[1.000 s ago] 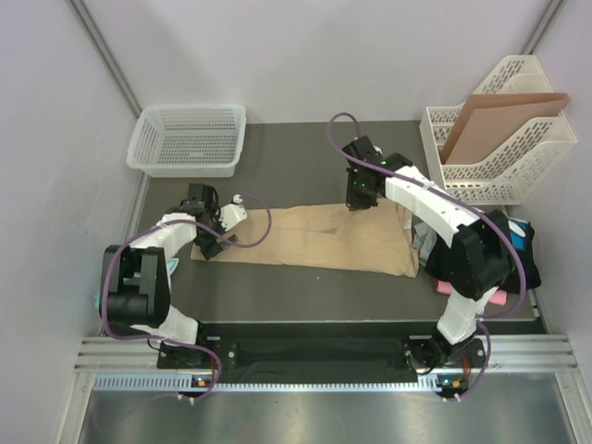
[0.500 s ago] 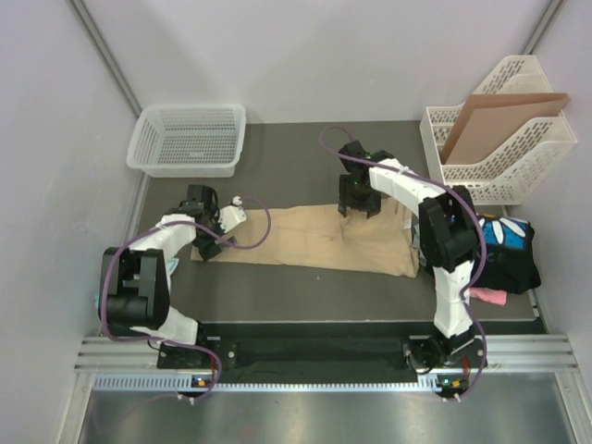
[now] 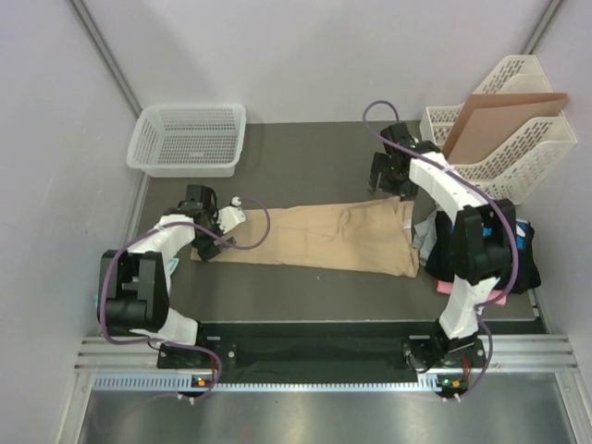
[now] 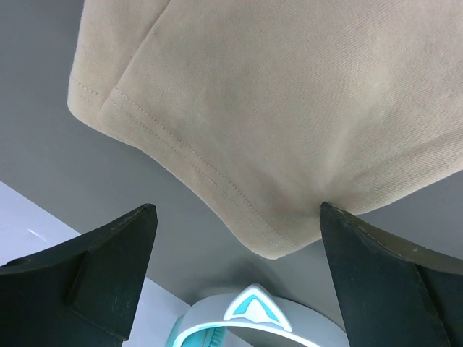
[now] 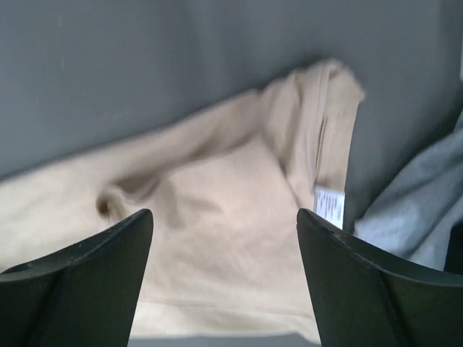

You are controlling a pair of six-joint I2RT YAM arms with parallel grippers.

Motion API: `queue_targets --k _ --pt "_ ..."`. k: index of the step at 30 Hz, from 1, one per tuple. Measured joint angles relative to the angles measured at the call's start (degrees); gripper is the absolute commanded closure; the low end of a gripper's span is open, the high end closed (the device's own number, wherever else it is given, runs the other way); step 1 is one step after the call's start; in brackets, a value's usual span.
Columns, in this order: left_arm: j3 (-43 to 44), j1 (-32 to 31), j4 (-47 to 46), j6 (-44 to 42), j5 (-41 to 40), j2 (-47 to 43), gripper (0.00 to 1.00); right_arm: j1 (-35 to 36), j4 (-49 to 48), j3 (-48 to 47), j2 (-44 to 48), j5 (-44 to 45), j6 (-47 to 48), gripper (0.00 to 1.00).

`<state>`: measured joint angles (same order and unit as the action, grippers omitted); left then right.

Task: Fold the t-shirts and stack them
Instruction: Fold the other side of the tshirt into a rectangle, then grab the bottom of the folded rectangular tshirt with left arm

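Here, the left gripper is hovering, fingers wide apart and empty, over the tan shirt lying on the table; the right gripper, likewise spread, is hanging near its collar. A rack is holding cardboard.

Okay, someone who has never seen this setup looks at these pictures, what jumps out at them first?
The long tan cloth t-shirt lies as a folded strip across the middle of the dark table. The left gripper hangs open over its left hem, the right gripper open and empty above its far right corner. A brown cardboard sheet stands in the white perforated file rack at far right.
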<state>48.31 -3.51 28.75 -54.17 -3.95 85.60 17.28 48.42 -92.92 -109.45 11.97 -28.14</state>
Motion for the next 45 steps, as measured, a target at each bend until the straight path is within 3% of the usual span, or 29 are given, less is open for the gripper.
queue_targets --k 4,9,17,29,37,38,42,45 --pt "0.79 0.17 0.96 1.16 0.17 -0.42 0.01 0.33 -2.89 10.05 7.48 -4.9 -0.74 0.19" --pt "7.67 4.5 4.33 5.97 4.94 -0.13 0.01 0.55 -5.53 16.5 6.34 -9.86 -1.68 0.2" --pt "19.61 13.62 7.93 13.81 12.33 4.7 0.01 -0.72 -8.2 16.31 -0.57 -10.45 -3.02 0.21" --pt "23.78 15.06 19.08 18.18 20.2 20.46 0.01 -1.14 -9.6 19.21 1.73 -6.03 -3.15 0.21" --pt "27.65 18.03 20.5 21.14 24.81 23.74 0.01 -0.39 -9.75 20.11 3.32 -5.09 -2.43 0.21" --pt "27.78 18.08 20.57 21.27 25.0 23.98 0.03 -0.33 -9.57 20.28 3.54 -5.05 -2.4 0.21" --pt "28.94 18.32 21.29 21.44 25.59 24.98 0.26 -0.17 -9.62 20.44 4.13 -4.92 -2.43 0.22" --pt "29.42 18.88 21.2 21.14 26.47 25.7 0.28 -0.15 -9.64 20.52 4.61 -4.92 -2.45 0.23"
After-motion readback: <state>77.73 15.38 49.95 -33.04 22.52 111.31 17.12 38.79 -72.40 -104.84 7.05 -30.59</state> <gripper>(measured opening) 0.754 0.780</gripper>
